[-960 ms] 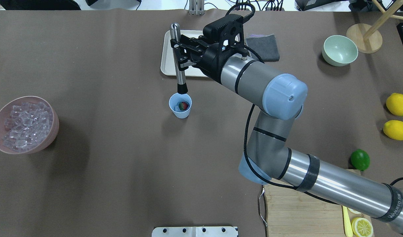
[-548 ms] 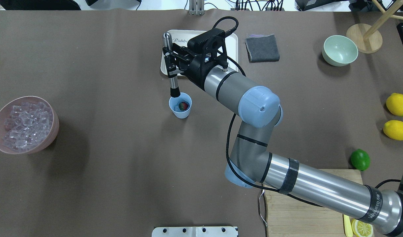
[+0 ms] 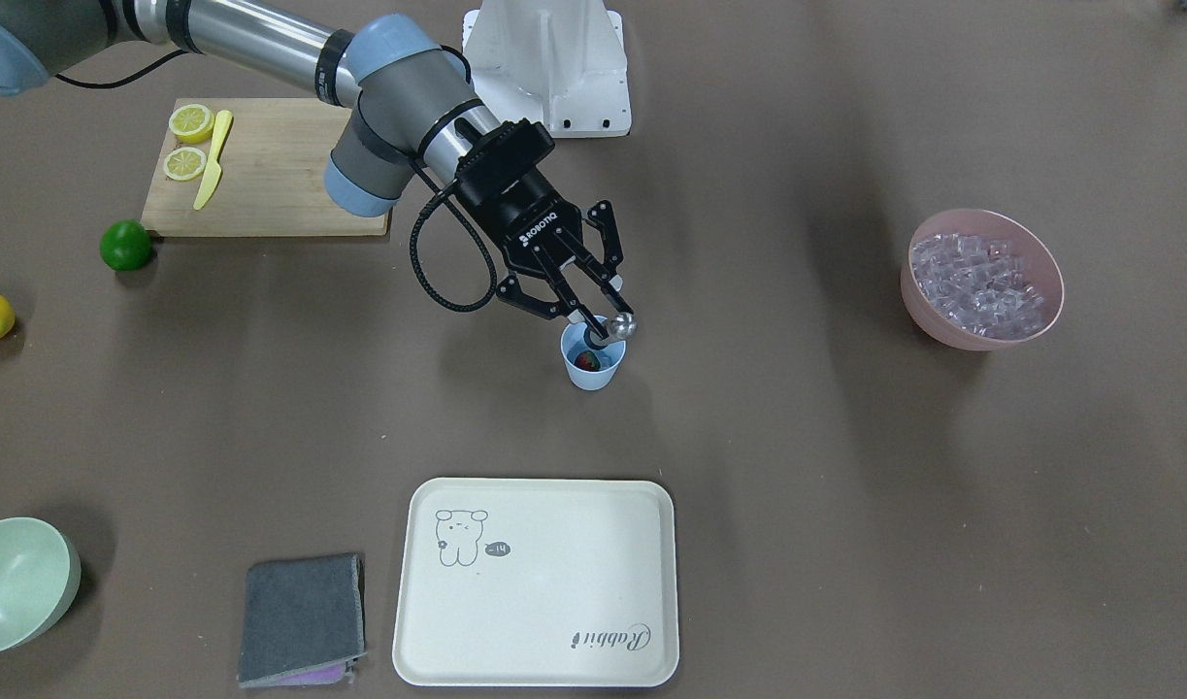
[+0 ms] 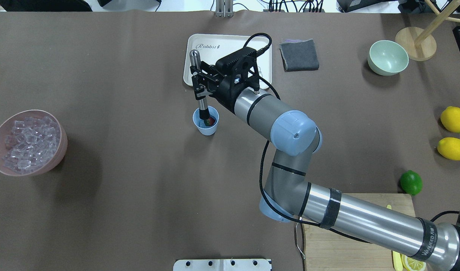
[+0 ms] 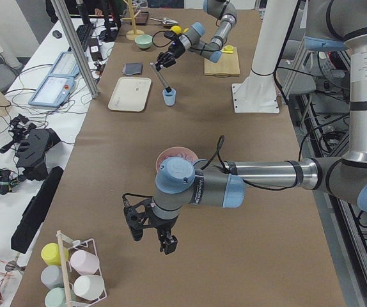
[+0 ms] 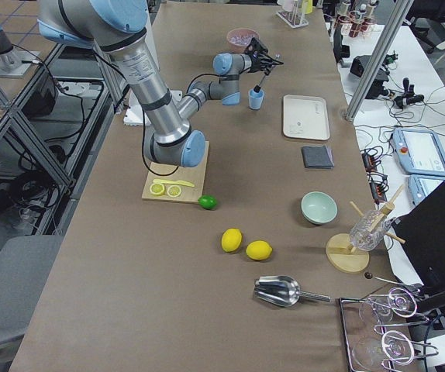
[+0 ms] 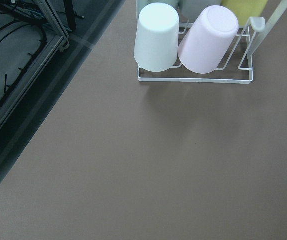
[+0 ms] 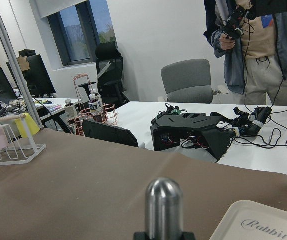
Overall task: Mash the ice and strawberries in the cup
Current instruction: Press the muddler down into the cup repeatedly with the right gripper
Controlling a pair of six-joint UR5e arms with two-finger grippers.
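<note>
The light-blue cup [image 4: 207,130] [image 3: 593,372] stands mid-table with the red strawberry [image 4: 211,121] [image 3: 585,361] inside. My right gripper [image 4: 198,81] [image 3: 598,309] is shut on a metal muddler [image 4: 195,58] [image 3: 620,327], held slightly tilted, its black tip down inside the cup. The ice [image 4: 26,141] [image 3: 981,282] fills a pink bowl [image 4: 62,145] far to the left. Whether any ice lies in the cup I cannot make out. My left gripper [image 5: 153,240] hangs over bare table, seen only in the exterior left view, open and empty.
A cream tray [image 4: 230,43] lies just behind the cup, with a grey cloth [image 4: 299,55] and pale green bowl [image 4: 387,57] to its right. Two lemons [image 4: 454,119], a lime [image 4: 410,182] and a cutting board [image 4: 357,241] sit at right. A cup rack [image 7: 193,77] shows in the left wrist view.
My right gripper has come down and toward the cup with the muddler. The black tip went from above the rim to inside the cup.
</note>
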